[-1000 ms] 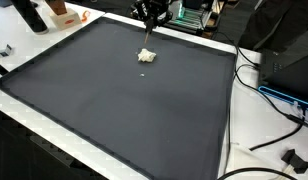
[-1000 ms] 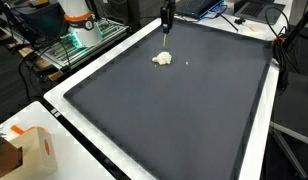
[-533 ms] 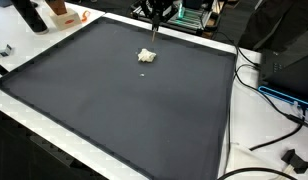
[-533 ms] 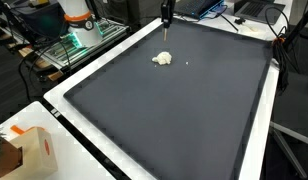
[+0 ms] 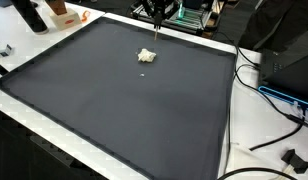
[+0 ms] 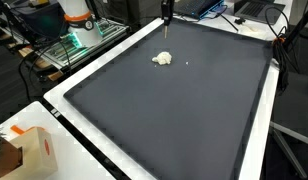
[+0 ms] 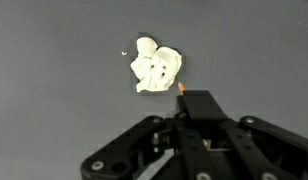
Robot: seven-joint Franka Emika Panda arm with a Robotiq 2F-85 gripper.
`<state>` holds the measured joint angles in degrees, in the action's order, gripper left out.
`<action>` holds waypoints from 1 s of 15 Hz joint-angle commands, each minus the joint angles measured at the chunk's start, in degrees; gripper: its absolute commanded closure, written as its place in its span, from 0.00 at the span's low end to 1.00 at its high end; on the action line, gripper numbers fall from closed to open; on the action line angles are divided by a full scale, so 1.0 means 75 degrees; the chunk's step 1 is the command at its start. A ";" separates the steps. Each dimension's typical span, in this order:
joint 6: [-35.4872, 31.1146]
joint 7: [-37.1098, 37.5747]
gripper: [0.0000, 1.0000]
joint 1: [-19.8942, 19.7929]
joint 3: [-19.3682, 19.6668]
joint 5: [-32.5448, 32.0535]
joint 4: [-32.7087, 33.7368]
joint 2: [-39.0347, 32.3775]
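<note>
Thin light-brown rod [image 7: 180, 90] is gripped by its upper part between the jaws of the gripper [image 7: 197, 108], which appear closed on it. The tip hangs above and just beside the white crumpled lump [image 7: 156, 68], apart from it. The rod is judged light, stiff and apt to swivel, so best held high on the shaft. The lump is judged soft, featherlight and easily nudged. A white speck [image 7: 125, 54] is noted near the lump, the black mat [image 5: 114, 110] beneath it, and the white counter [image 6: 64, 95] rim well away.

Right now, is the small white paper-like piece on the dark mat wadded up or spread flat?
Wadded up: the small white paper-like piece forms a lumpy, creased clump.
</note>
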<state>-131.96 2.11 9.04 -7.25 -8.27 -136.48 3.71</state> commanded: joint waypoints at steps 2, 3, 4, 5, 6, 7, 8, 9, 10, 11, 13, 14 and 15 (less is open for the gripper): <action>-0.0226 -0.1006 0.97 -0.0009 0.0026 0.1063 0.0005 -0.0174; -0.0367 -0.1545 0.97 -0.0001 0.0053 0.1606 -0.0025 -0.0205; -0.0477 -0.2030 0.97 -0.0004 0.0070 0.2107 -0.0044 -0.0223; -0.0586 -0.2607 0.97 -0.0013 0.0093 0.2687 -0.0064 -0.0237; -0.0630 -0.3072 0.97 -0.0029 0.0106 0.3151 -0.0066 -0.0258; -0.0637 -0.3536 0.97 -0.0050 0.0126 0.3596 -0.0062 -0.0288; -0.0594 -0.3928 0.97 -0.0076 0.0150 0.3978 -0.0053 -0.0317; -0.0516 -0.4343 0.97 -0.0111 0.0185 0.4399 -0.0047 -0.0344; -0.0450 -0.4710 0.97 -0.0155 0.0223 0.4816 -0.0039 -0.0379; -0.0392 -0.4992 0.97 -0.0205 0.0254 0.5147 -0.0029 -0.0414; -0.0274 -0.5523 0.97 -0.0327 0.0318 0.5775 -0.0005 -0.0509; -0.0225 -0.5731 0.97 -0.0395 0.0344 0.6026 0.0003 -0.0565; -0.0169 -0.5884 0.97 -0.0461 0.0365 0.6236 0.0013 -0.0616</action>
<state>-135.20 -37.41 6.87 -5.20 33.40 -136.47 -0.01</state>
